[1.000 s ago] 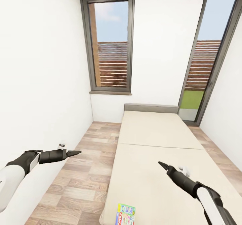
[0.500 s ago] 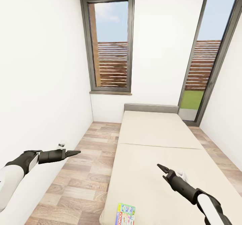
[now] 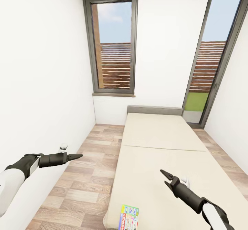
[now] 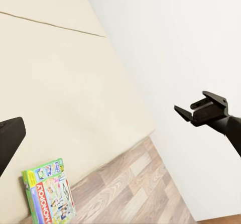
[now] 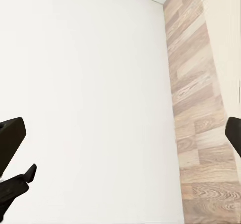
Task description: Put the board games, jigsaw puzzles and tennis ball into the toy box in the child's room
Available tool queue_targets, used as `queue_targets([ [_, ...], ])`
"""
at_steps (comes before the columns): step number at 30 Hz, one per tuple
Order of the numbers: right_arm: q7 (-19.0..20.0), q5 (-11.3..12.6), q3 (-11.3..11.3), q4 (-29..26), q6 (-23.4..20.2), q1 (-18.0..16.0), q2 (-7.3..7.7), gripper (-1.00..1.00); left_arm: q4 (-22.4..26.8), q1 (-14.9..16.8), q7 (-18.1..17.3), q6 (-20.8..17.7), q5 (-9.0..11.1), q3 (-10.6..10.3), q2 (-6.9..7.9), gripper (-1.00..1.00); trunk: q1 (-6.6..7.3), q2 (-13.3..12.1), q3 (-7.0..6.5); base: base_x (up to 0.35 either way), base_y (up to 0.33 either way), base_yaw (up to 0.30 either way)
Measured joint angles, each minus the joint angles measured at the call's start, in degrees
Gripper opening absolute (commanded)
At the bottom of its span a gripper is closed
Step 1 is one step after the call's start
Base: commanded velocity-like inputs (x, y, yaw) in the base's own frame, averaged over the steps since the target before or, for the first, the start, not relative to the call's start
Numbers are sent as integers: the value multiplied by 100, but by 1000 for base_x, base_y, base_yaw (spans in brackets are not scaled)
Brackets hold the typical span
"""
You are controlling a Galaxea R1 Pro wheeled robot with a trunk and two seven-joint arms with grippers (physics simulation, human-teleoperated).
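I see the thin, stiff, green-edged printed cardboard board game [image 3: 129,217] flat on the cream bed [image 3: 162,154]; light, so I'd pinch its overhanging edge; right end effector [image 3: 164,177] spread, left end effector [image 3: 77,156] I cannot tell

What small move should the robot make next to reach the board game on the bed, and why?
Probably lower the right gripper toward the board game. That gripper looks open and hangs above the bed, empty, while the game lies flat at the bed's near edge, nearer to the robot than the fingertips. The left gripper is over the floor.

Plain cream bed [image 3: 162,144] bears a green-edged, busily printed board game [image 3: 129,218]
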State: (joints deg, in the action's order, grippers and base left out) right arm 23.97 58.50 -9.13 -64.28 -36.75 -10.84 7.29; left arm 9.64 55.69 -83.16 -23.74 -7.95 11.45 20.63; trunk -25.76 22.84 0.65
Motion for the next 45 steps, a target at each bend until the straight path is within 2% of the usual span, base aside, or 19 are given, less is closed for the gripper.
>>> queue_targets([
  [13, 38, -19, -1, 565, 31, 6, -22, 100, 0, 0, 4, -8, -5, -7, -23, 100, 0, 0, -1, -42, 0, -5],
  [45, 40, -29, 2, 609, 50, 6, -9, 100, 0, 0, 4, -9, -13, -15, -31, 100, -1, 0, -6, -7, 0, -4],
])
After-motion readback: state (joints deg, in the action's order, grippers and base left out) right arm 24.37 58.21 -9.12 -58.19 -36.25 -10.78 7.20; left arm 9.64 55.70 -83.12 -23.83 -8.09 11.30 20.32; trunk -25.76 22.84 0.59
